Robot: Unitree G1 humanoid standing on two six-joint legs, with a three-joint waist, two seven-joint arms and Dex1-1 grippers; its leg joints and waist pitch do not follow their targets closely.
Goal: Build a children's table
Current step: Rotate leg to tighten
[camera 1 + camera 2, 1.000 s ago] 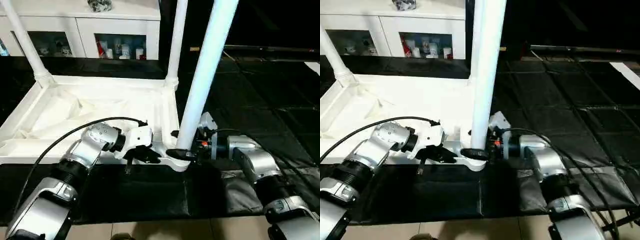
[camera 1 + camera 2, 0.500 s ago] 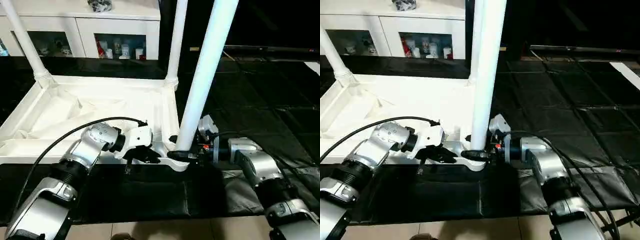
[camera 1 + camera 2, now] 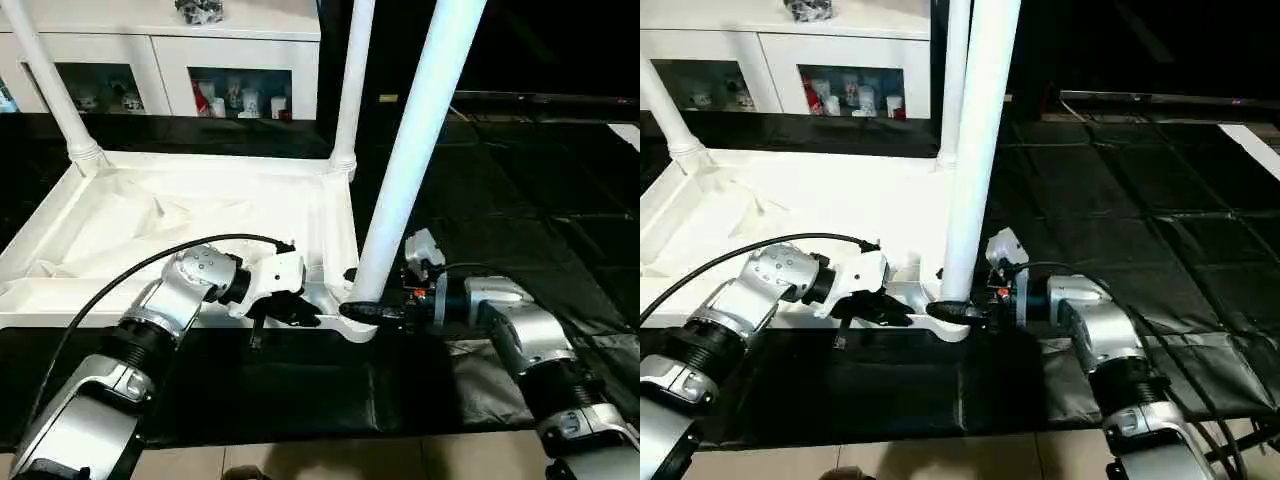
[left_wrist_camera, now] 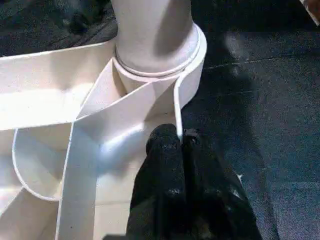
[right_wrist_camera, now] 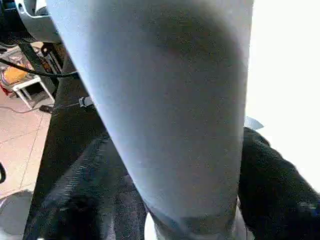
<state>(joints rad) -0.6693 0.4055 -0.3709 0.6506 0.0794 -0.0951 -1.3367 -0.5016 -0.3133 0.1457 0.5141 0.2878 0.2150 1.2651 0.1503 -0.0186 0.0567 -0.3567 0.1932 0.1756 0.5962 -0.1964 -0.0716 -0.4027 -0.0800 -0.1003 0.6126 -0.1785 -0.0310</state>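
We look down on a work table covered with black sheets, their seams visible toward the far right; a strip of pale tile [image 3: 330,455] shows at the near edge. At the far left stands a white cabinet [image 3: 160,60] with glass doors and small items behind them.

The table top [image 3: 180,225] lies upside down on the sheets, ribbed underside up. Three legs rise from it: one at the far left corner [image 3: 50,85], one at the far right corner [image 3: 352,85], and a thick near leg [image 3: 410,160] at the near right corner, tilted slightly to the right.

The left tool [image 4: 175,150], fingers pressed together, pinches a thin rib [image 4: 177,107] of the top's near right corner lobe, just beside the near leg's socket [image 4: 155,65]. A black cable [image 3: 110,285] arcs over the left forearm.

The right tool [image 3: 365,310] reaches in from the right, its fingers [image 5: 270,175] spread to either side of the near leg's base; we cannot tell whether they press on it. A crumpled grey sheet [image 3: 1200,370] lies under the right forearm.
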